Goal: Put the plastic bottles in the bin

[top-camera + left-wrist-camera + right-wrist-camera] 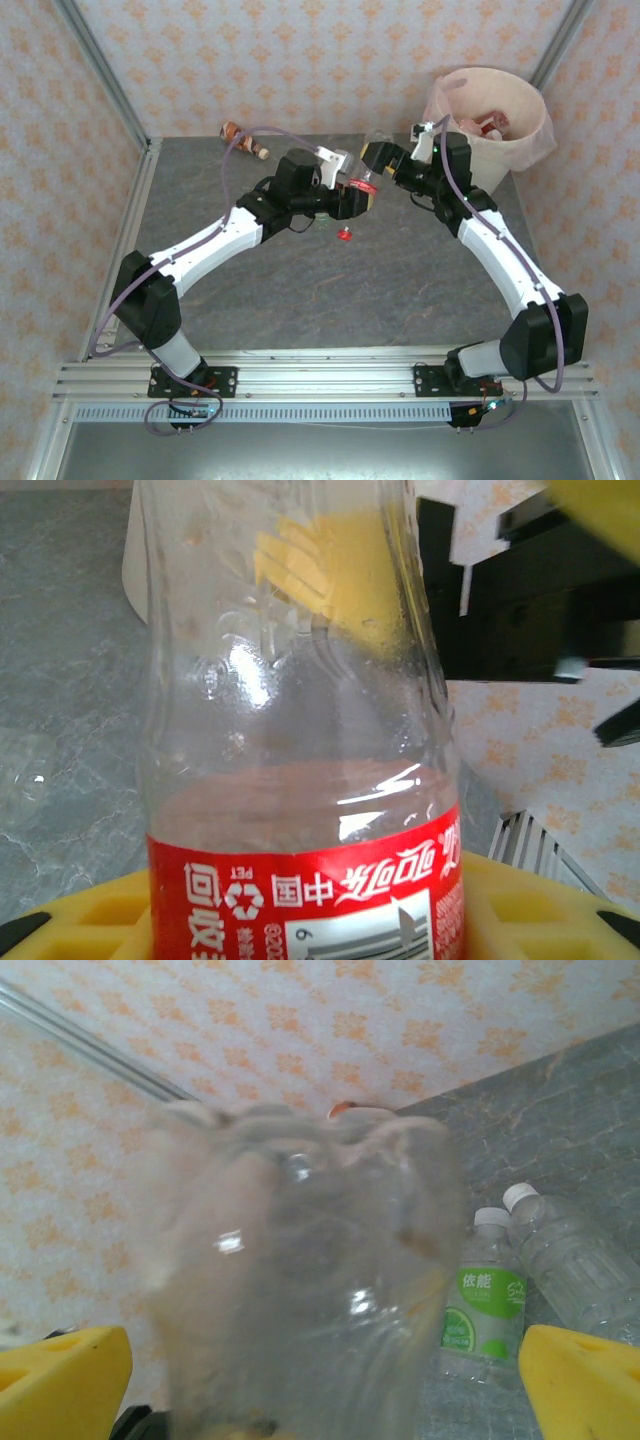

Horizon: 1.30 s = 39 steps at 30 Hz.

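Observation:
My left gripper (pixel 356 196) is shut on a clear plastic bottle with a red label (pixel 366 183), held above the middle of the table. In the left wrist view the bottle (pixel 300 780) stands between the yellow pads (pixel 540 900). My right gripper (pixel 380 160) is open, one finger on either side of the bottle's far end. The right wrist view has the bottle's base (pixel 300 1280) between the yellow fingers (pixel 60 1380), with gaps on both sides. The bin (pixel 532 100), cream with a pink liner, stands at the back right with bottles inside.
Another bottle (pixel 245 140) lies by the back wall at the left. A red cap (pixel 345 236) is on the neck of the held bottle. A green-labelled bottle (pixel 485 1300) and a clear one (pixel 570 1260) lie on the table behind it.

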### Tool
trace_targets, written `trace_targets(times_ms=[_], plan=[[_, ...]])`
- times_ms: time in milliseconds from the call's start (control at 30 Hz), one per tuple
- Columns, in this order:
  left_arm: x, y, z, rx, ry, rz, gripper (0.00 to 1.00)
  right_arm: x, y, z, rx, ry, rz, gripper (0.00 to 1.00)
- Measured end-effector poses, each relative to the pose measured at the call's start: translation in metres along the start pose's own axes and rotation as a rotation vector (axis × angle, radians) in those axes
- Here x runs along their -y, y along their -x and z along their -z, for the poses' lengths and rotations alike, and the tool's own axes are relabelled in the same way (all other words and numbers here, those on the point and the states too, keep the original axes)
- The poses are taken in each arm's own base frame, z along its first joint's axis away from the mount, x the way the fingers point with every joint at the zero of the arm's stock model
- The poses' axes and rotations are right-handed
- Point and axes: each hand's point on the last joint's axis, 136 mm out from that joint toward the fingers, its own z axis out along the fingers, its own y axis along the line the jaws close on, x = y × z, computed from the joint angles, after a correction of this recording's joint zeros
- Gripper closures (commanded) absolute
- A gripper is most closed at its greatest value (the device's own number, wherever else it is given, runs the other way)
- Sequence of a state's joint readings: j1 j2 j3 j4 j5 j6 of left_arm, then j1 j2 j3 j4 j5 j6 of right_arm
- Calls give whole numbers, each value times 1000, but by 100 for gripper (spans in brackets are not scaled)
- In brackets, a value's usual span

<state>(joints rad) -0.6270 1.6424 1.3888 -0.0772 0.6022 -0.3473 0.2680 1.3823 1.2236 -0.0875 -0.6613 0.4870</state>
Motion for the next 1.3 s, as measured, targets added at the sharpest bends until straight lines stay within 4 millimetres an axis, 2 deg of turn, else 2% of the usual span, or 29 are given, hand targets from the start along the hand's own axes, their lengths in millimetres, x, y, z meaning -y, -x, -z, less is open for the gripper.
trace_targets(times_ms=[100, 233, 400, 667, 733, 833, 867, 900, 1133, 1300], plan=[[3, 3, 1, 6, -5, -6, 57, 3, -2, -4, -7, -5, -20, 6], [6, 7, 2, 11, -11, -17, 57, -3, 1, -3, -8, 13, -16, 12], [11, 10, 0, 7, -18, -21, 57, -12, 4, -2, -15, 46, -10, 30], [7, 2, -13, -22, -13, -18, 56, -3, 1, -2, -23, 1, -11, 49], [7, 3, -12, -25, -8, -16, 50, -2, 1, -2, -22, -4, -9, 52], [7, 5, -13, -23, -7, -18, 15, -2, 4, -1, -10, -14, -4, 54], [6, 5, -13, -24, 1, -11, 6, -1, 5, -1, -5, -20, 1, 55], [5, 5, -14, -24, 7, -6, 0, 1, 6, -1, 1, -33, 8, 57], [1, 7, -13, -14, 33, 19, 0, 14, 13, 2, 36, -118, 35, 62], [4, 12, -1, 15, 44, 22, 0, 12, 37, 12, 99, -162, 78, 64]])
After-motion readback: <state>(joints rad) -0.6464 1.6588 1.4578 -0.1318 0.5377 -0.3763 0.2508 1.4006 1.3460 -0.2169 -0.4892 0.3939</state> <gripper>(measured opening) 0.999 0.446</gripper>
